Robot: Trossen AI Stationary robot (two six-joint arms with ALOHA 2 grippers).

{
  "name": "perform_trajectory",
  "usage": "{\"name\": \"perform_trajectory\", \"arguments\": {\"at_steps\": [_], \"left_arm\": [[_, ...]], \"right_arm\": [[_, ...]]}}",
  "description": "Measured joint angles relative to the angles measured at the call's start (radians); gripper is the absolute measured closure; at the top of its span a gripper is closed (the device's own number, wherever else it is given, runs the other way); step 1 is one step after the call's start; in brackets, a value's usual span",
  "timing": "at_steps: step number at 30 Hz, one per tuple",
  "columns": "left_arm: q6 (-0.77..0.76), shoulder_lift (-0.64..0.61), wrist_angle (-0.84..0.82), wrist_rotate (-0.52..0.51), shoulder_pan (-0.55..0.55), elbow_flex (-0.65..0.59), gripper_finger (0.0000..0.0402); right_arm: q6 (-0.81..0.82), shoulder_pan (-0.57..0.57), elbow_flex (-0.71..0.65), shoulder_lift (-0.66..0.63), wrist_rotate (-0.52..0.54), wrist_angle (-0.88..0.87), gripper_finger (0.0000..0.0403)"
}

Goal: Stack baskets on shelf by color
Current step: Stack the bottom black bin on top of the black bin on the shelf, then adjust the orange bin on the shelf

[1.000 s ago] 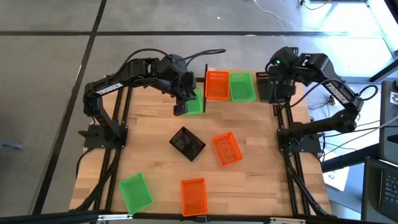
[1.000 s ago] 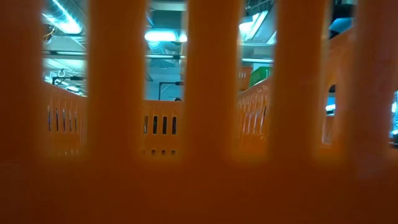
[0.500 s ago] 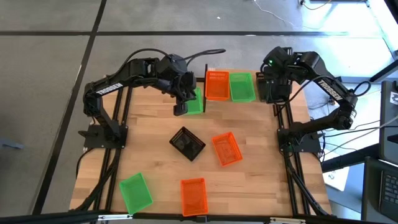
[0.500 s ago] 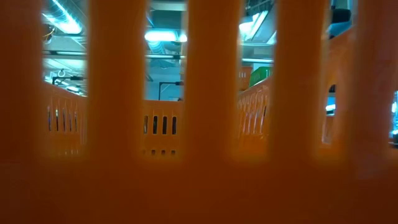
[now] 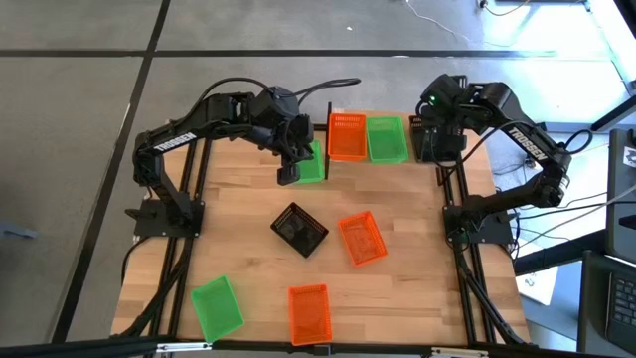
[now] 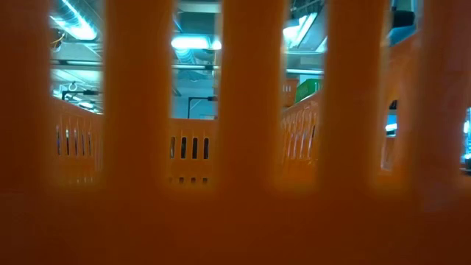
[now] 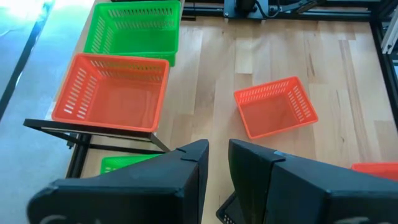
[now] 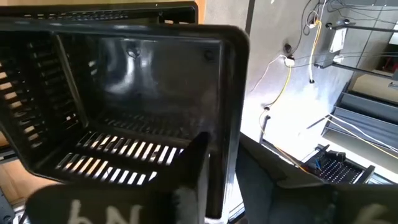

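Note:
On the shelf (image 7: 87,127) at the table's far edge stand an orange basket (image 5: 347,136), a green basket (image 5: 387,139) and a black basket (image 8: 137,93), side by side. My right gripper (image 8: 224,146) is open at another black basket, with one finger inside it and one outside its right wall. My left gripper (image 7: 217,152) hangs open and empty over a green basket (image 5: 311,165) that rests on the table by the shelf's left upright (image 5: 329,124). Loose on the table lie a black basket (image 5: 299,229), two orange ones (image 5: 362,238) (image 5: 309,314) and a green one (image 5: 217,306). My right gripper stands astride the tilted black basket's right wall (image 8: 225,124), coming slanting down from the table's right. I cannot tell whether its fingers touch the wall. The basket is tilted, over the black basket on the shelf.
The near orange basket's slotted wall (image 6: 235,213) fills the low view. Bare tabletop (image 5: 427,249) lies between the loose baskets and the right arm's base. Black frame rails (image 5: 184,249) run along both sides of the table.

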Motion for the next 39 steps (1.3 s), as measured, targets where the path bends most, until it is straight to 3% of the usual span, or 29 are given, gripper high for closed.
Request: {"name": "perform_trajectory", "arguments": {"at_steps": [6, 11, 17, 20, 23, 26, 29, 33, 39], "left_arm": [[0.0, 0.0, 0.0, 0.0, 0.0, 0.0, 0.0347], [0.001, 0.0, 0.0, -0.001, 0.0, 0.0, 0.0347], [-0.101, 0.0, -0.031, -0.059, 0.004, 0.0, 0.0347], [-0.202, 0.0, -0.082, -0.075, 0.013, -0.011, 0.0347], [-0.25, 0.0, -0.109, -0.075, 0.014, -0.066, 0.0347], [-0.24, 0.001, -0.131, -0.071, 0.013, -0.145, 0.0347], [-0.129, 0.0, -0.109, -0.047, 0.006, -0.246, 0.0347], [0.054, 0.0, 0.014, -0.039, -0.007, -0.402, 0.0347], [0.173, 0.001, 0.19, -0.038, -0.023, -0.597, 0.0347]], "right_arm": [[-0.013, 0.012, 0.0, -0.024, 0.076, 0.039, 0.0321], [-0.061, 0.018, 0.001, -0.051, 0.071, 0.044, 0.0321], [0.057, 0.054, 0.001, -0.104, 0.063, 0.052, 0.0321], [0.15, 0.09, 0.001, -0.145, -0.016, 0.052, 0.0321], [0.247, 0.126, 0.001, -0.184, -0.168, 0.06, 0.0321], [0.311, 0.155, 0.001, -0.213, -0.335, 0.08, 0.0321], [0.326, 0.182, 0.001, -0.232, -0.447, 0.091, 0.0321], [0.323, 0.209, 0.001, -0.238, -0.489, 0.094, 0.0321], [0.35, 0.228, 0.001, -0.238, -0.492, 0.092, 0.0321]]}}
